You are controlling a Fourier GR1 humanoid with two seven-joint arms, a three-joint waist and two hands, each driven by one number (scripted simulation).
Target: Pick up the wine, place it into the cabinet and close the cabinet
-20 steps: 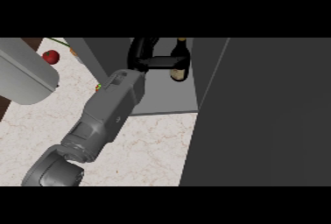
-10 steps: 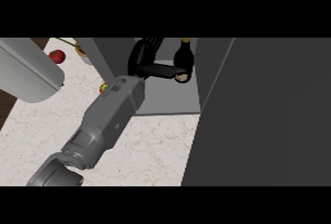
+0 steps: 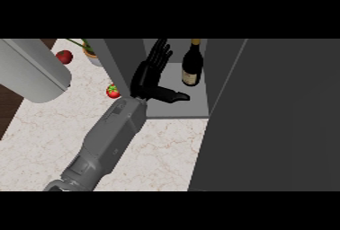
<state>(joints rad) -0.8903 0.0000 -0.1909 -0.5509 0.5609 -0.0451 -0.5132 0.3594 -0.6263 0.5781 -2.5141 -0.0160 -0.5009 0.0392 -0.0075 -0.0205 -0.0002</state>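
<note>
The wine bottle point(image 3: 192, 63), dark with a pale label, stands upright inside the open cabinet point(image 3: 174, 108) on its grey floor. My left hand point(image 3: 151, 74) is just left of the bottle, at the cabinet's mouth. Its fingers are straight and point away from me, and its thumb sticks out to the right below the bottle. Nothing is held, and a small gap separates hand and bottle. The cabinet door point(image 3: 279, 117) is a large dark panel swung open at the right. My right hand does not show.
A red apple point(image 3: 64, 56), a potted plant point(image 3: 90, 51) and a small red fruit with a green top point(image 3: 114, 91) lie on the marble counter point(image 3: 166, 148) left of the cabinet. A big grey cylinder point(image 3: 33, 74) fills the upper left.
My left hand was curled round the wine bottle inside the cabinet; it has opened and let go, and the bottle now stands alone.
</note>
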